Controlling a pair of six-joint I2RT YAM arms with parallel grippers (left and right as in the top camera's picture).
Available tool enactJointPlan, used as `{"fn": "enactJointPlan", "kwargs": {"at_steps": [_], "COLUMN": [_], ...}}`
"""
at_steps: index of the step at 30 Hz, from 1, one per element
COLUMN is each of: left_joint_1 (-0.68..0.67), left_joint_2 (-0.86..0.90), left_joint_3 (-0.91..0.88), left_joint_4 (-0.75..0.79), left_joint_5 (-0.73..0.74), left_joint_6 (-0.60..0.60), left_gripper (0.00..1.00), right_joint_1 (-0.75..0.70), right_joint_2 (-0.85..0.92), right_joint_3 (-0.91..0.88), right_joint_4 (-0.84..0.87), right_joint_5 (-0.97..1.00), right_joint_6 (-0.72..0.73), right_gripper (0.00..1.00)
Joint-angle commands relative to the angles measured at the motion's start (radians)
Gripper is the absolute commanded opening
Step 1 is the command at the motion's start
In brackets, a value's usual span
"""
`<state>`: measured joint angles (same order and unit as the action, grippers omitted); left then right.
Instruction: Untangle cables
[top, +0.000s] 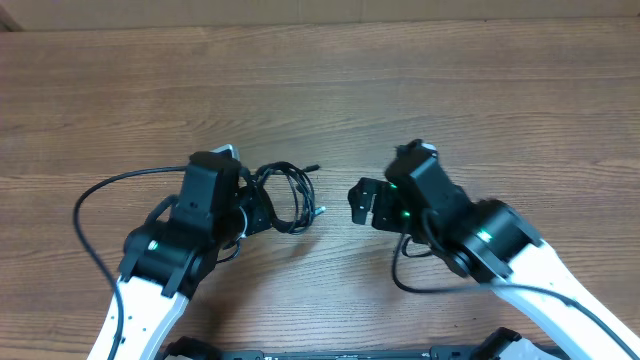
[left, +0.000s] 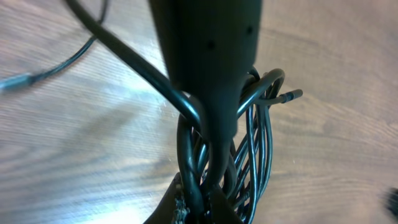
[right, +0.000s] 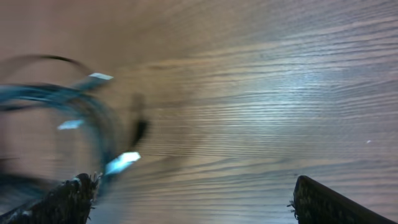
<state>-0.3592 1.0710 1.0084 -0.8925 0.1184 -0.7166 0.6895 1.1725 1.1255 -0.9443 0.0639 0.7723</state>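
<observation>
The left gripper (top: 252, 212) was closed on the cables (top: 292, 197), probably to anchor the tangle. The right gripper (top: 362, 203) was wide open and empty, the cables near in front of its jaws.

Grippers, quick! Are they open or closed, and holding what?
Left gripper: closed on the tangled thin black cables.
Right gripper: open, holding nothing.

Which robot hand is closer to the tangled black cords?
Left. The left gripper is shut on the cables; the right gripper is open, apart from them, to their right.
</observation>
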Motion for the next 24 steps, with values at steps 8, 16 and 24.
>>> {"fn": "enactJointPlan", "kwargs": {"at_steps": [8, 16, 24], "left_joint_1": [-0.009, -0.100, -0.146], "left_joint_2": [0.262, 0.397, 0.335], "left_joint_3": [0.021, 0.021, 0.090], "left_joint_4": [0.018, 0.017, -0.179], "left_joint_5": [0.271, 0.305, 0.040], "left_joint_6": [-0.077, -0.072, 0.006], "left_gripper": [0.19, 0.70, 1.00], "right_joint_1": [0.004, 0.004, 0.004], "right_joint_2": [-0.163, -0.234, -0.234], "right_joint_3": [0.008, 0.008, -0.009], "right_joint_4": [-0.106, -0.198, -0.356], "right_joint_5": [0.003, 0.111, 0.214], "right_joint_6": [0.118, 0.118, 0.114], "right_gripper": [1.00, 1.00, 1.00]}}
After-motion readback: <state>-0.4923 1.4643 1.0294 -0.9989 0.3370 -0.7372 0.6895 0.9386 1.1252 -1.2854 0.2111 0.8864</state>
